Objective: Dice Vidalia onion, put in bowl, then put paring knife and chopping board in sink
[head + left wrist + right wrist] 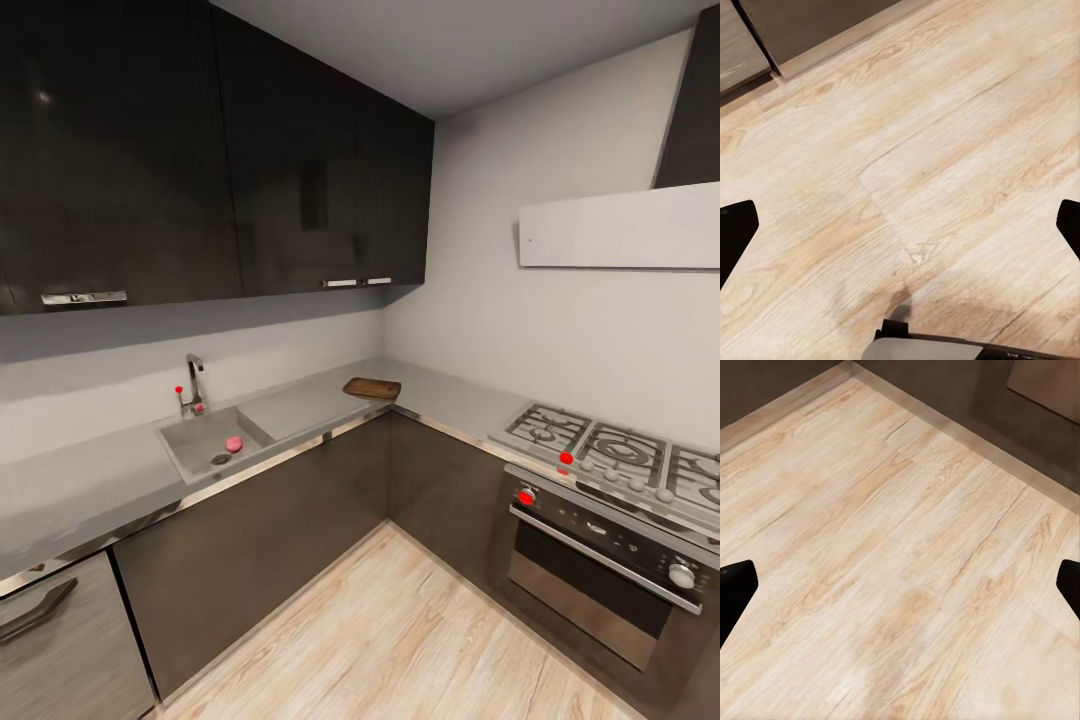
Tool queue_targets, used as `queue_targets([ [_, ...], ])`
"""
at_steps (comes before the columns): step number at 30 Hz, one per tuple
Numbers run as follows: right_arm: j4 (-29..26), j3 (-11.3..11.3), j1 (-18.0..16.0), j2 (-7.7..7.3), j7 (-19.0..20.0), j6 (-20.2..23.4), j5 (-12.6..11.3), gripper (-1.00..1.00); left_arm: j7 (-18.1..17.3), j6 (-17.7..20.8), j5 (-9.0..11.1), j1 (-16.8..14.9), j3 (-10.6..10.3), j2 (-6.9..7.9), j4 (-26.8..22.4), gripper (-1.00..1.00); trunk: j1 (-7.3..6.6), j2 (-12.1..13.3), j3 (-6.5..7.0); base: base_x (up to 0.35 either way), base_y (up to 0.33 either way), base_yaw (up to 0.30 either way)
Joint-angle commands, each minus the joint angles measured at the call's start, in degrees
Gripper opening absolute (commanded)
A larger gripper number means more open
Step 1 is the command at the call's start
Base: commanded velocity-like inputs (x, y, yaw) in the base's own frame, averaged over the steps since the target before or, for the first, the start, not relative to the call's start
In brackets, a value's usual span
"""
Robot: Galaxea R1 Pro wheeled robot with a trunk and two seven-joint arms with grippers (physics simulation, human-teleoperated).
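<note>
We stand at the approach step: nothing is picked up yet. The Vidalia onion (233,444) lies in the sink (190,443) beside the drain, at the left; the chopping board (372,388) rests on the tabletop (90,485) farther right, near the corner. Next we must close in on the sink. Left gripper (900,225) and right gripper (900,585) hang spread wide over the wooden floor (945,150), holding nothing.

The grey countertop (90,480) runs along the wall and turns the corner toward the stove (610,455). The sink (190,445) is set into it, and the chopping board (372,388) lies flat on it near the corner.
</note>
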Motion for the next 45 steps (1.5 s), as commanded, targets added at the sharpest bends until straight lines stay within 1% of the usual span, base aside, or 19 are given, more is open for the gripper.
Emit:
queue_targets([
  [1,0.0,0.0,0.0,0.0,-0.2,-0.2,0.1,1.0,0.0,-0.1,0.1,0.0,0.0,-0.01,0.0,1.0,0.02,0.0,-0.01,0.0,0.0,0.0],
  [21,0.1,-0.1,0.0,0.06,-0.2,0.0,0.0,1.0,-0.3,-0.2,0.2,0.0,0.0,-0.07,-0.1,1.0,0.02,0.0,-0.01,0.007,0.0,0.0],
  [24,-0.8,-0.2,0.0,0.19,-0.4,0.4,0.0,1.0,-0.3,-0.2,0.2,0.0,0.0,-0.06,-0.1,1.0,0.02,0.0,-0.01,0.017,0.0,0.0],
  [26,-4.0,-0.2,-0.1,0.42,-1.7,1.8,0.1,1.0,-0.3,-0.2,0.2,0.0,0.0,-0.05,-0.1,1.0,0.02,0.0,-0.01,0.006,0.0,0.0],
  [28,-10.8,-0.1,-0.7,0.68,-4.3,7.4,0.5,1.0,-0.3,-0.2,0.2,0.0,0.0,-0.02,-0.1,1.0,0.02,0.0,-0.01,0.002,0.0,0.0],
  [31,-23.5,-0.1,-2.6,1.7,-8.0,23.7,3.6,1.0,-0.3,-0.2,0.2,0.0,0.0,-0.01,-0.1,1.0,0.02,0.0,-0.01,0.0,0.0,0.0],
  [32,-25.6,-0.1,-3.3,1.95,-8.4,26.5,4.3,1.0,-0.3,-0.2,0.2,0.0,0.0,-0.01,-0.1,1.0,0.02,0.0,-0.01,0.0,0.0,0.0],
  [33,-29.5,-0.1,-5.0,2.51,-9.0,31.7,5.7,1.0,-0.3,-0.2,0.2,0.0,0.0,-0.01,-0.1,1.0,0.02,0.0,-0.01,0.0,0.0,0.0],
  [34,-31.1,-0.1,-6.0,2.8,-9.3,34.1,6.4,1.0,-0.3,-0.2,0.2,0.0,0.0,-0.01,-0.1,1.0,0.02,0.0,-0.01,0.0,0.0,0.0],
  [35,-33.9,-0.1,-8.2,3.37,-9.6,38.5,7.7,1.0,-0.3,-0.2,0.2,0.0,0.0,-0.01,-0.1,1.0,0.02,0.0,-0.01,0.0,0.0,0.0],
  [36,-35.0,-0.1,-9.4,3.66,-9.8,40.5,8.3,1.0,-0.3,-0.2,0.2,0.0,0.0,-0.01,-0.1,1.0,0.02,0.0,-0.01,0.0,0.0,0.0],
  [37,-36.7,-0.1,-12.2,4.32,-10.1,44.2,9.6,1.0,-0.3,-0.2,0.2,0.0,0.0,-0.01,-0.1,1.0,0.02,0.0,-0.01,0.0,0.0,0.0],
  [38,-38.3,-0.1,-16.9,5.4,-10.9,49.6,11.4,1.0,-0.3,-0.2,0.2,0.0,0.0,-0.01,-0.1,1.0,0.02,0.0,-0.01,0.0,0.0,0.0],
  [39,-38.8,-0.1,-20.3,6.11,-11.5,53.0,12.7,1.0,-0.3,-0.2,0.2,0.0,0.0,-0.01,-0.1,1.0,0.02,0.0,-0.01,0.0,0.0,0.0],
  [40,-39.0,-0.1,-22.0,6.45,-11.9,54.7,13.3,1.0,-0.3,-0.2,0.2,0.0,0.0,-0.01,-0.1,1.0,0.02,0.0,-0.01,0.0,0.0,0.0],
  [41,-39.4,-0.1,-27.4,7.46,-13.2,59.7,15.2,1.0,-0.3,-0.2,0.2,0.0,0.0,-0.01,-0.1,1.0,0.02,0.0,-0.01,0.0,0.0,0.0],
  [42,-39.5,-0.1,-29.1,7.6,-13.5,61.1,15.7,1.0,-0.3,-0.1,0.2,0.0,0.0,-0.01,-0.1,1.0,0.02,0.0,-0.01,0.0,0.0,0.0],
  [44,-39.7,-0.1,-36.2,7.6,-14.3,66.5,16.8,1.0,-0.3,-0.1,0.2,0.0,0.0,-0.01,-0.1,1.0,0.02,0.0,-0.01,0.0,0.0,0.0],
  [45,-39.7,-0.1,-38.1,7.6,-14.5,67.8,17.0,1.0,-0.3,-0.1,0.2,0.0,0.0,-0.01,0.0,1.0,0.02,0.0,-0.01,0.0,0.0,0.0],
])
